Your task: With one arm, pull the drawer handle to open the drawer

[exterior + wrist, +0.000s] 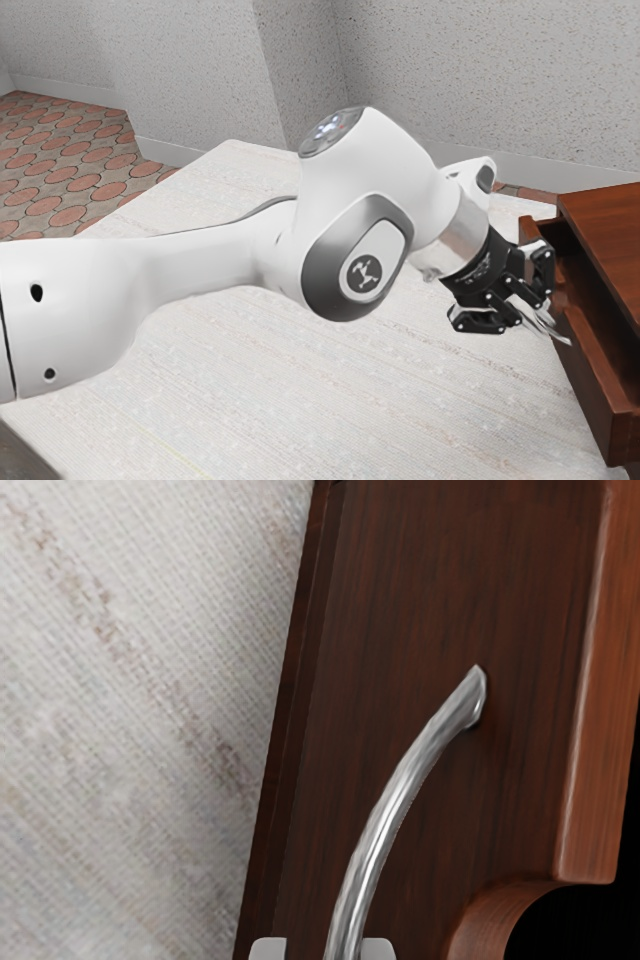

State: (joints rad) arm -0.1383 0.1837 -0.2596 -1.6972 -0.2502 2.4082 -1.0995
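- A white, seven-joint robot arm (200,280) comes in from the exterior view's left and stretches across a pale, cream-coloured, woven-textured counter (300,400) toward the exterior view's right.
- A dark reddish-brown wooden cabinet (610,240) stands on the counter at its edge on the exterior view's right.
- The cabinet's drawer front (590,370), a flat panel of the same dark wood, faces the arm. It seems to stand a little forward of the cabinet body, with a dark gap behind its upper end.
- A slim, curved, silver metal handle (550,328) is fixed to the drawer front and bows outward from it.
- The black two-finger pincer (530,305) sits right at this handle, tilted slightly downward, close above the counter.
- I cannot tell whether the pincer is clenched on the handle or released.
- In the wrist view, the silver handle (400,800) arcs across the dark drawer front (400,600), one end bolted into the wood.
- Beside the panel in that view lies the pale counter (120,730); on the panel's other side runs a lighter reddish-brown wooden strip (600,680) with a rounded notch.
- Beyond the counter are a terracotta patterned tile floor (60,160) and grey speckled walls (450,60).
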